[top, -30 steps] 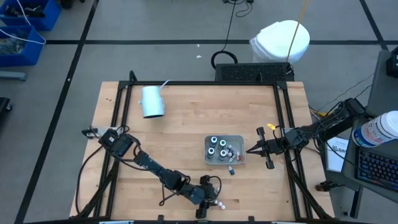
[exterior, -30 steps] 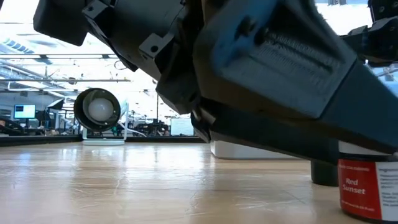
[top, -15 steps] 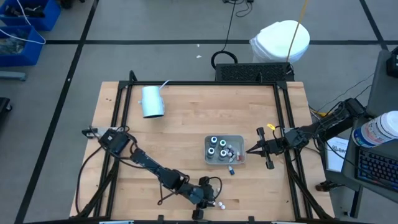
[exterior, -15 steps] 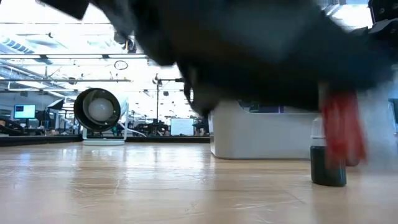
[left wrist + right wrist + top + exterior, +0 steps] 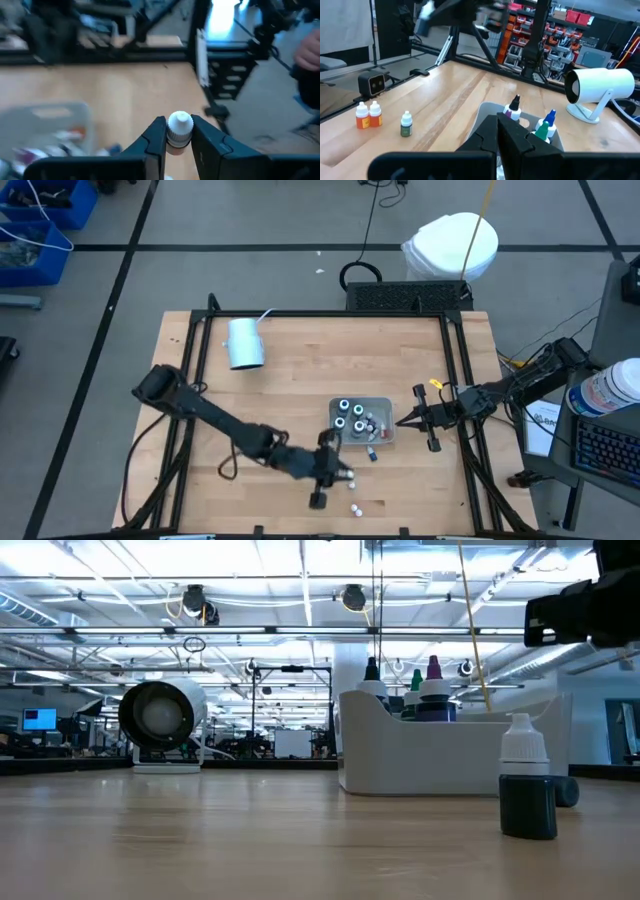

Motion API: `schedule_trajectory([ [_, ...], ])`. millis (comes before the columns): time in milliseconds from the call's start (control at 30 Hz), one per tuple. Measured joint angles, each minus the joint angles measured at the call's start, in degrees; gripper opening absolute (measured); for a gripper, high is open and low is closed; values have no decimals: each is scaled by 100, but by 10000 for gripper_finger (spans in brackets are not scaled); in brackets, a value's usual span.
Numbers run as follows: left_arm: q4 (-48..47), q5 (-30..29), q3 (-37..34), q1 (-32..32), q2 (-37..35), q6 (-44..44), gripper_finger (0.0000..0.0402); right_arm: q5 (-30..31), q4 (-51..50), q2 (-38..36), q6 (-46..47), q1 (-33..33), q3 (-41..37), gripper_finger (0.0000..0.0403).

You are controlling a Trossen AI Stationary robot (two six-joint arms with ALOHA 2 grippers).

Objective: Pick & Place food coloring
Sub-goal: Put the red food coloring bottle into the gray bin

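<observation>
left gripper (image 5: pixel 178 136), fingers (image 5: pixel 156 137) clamped on a white-capped food coloring bottle (image 5: pixel 179 128), lifted above the tabletop (image 5: pixel 290 390) just beside the grey tray (image 5: pixel 386 404) of bottles. right gripper (image 5: pixel 401 421) beside the tray's opposite wall, fingers pressed together, empty.

My two arms are dark, near-black, built of slim jointed links. My left arm (image 5: pixel 215 425) carries thin black cables that loop loose beside its links. My right arm (image 5: pixel 520 385) shows a small yellow fitting near the wrist. My left gripper (image 5: pixel 178 137) has two matte black fingers (image 5: pixel 156 137) with angular, faceted faces that taper toward the tips. My right gripper (image 5: pixel 500 131) has the same blocky black moulding, glossy along its edges.
</observation>
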Motion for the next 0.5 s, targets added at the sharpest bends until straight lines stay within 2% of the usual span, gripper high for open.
schedule_trajectory([
  [133,80,39,25,466,-31,292,69,1,83,-1,-36,0,0,0],
  [267,-139,249,352,990,224,379,69,34,83,0,-66,0,0,0],
  [500,-1146,811,1725,1530,1092,970,69,384,85,0,-136,-7,0,0],
])
